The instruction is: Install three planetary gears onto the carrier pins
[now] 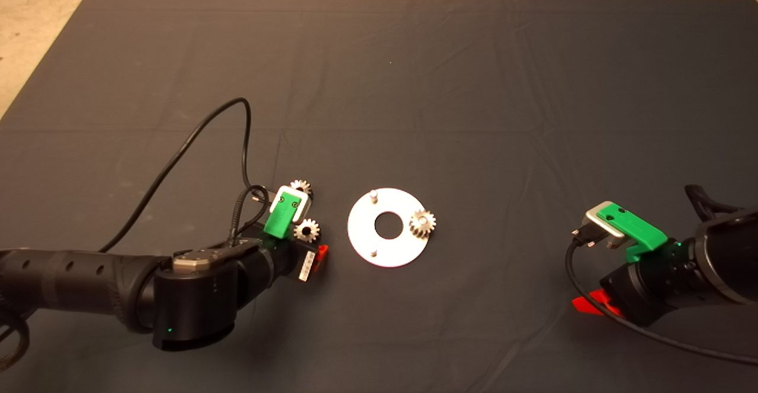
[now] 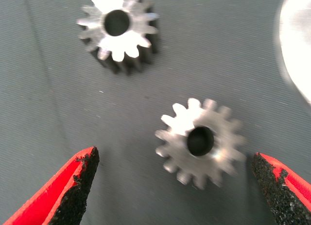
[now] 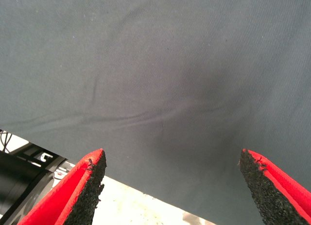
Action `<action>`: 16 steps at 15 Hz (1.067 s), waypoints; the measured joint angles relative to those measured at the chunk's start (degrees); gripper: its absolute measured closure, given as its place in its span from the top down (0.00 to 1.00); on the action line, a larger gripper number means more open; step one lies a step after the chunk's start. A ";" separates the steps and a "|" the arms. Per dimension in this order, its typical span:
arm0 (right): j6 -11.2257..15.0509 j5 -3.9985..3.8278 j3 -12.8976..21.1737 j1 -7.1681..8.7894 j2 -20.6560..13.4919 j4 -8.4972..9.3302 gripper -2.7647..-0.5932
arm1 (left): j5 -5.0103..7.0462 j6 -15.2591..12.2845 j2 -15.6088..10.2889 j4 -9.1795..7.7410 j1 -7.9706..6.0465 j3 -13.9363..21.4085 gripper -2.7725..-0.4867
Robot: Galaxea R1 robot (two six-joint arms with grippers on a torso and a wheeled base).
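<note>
- 1 of the 3 planetary gears sits on the right-hand pin of the disc; 2 carrier pins are bare.
- The near loose gear lies flat, bore up, between the left gripper's spread fingers, nearer 1 pad; the far loose gear lies beyond.
- The left gripper reaches low from the disc's left side.
- The right gripper, fingers apart and empty, waits over the mat's right edge.

Head cam overhead; left wrist cam close on loose gears, right one showing bare mat and floor.
</note>
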 joint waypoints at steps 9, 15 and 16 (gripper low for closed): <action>0.00 -0.02 0.02 0.00 -0.23 0.02 0.66 | -2.23 0.01 0.00 1.13 0.00 -1.23 0.66; 0.00 -0.05 0.02 0.00 -0.30 0.02 0.66 | -2.26 0.01 0.00 1.39 0.42 -1.23 0.54; 0.00 -0.05 0.02 0.00 -0.30 0.03 0.66 | -2.26 0.01 0.00 1.43 0.67 -1.23 0.53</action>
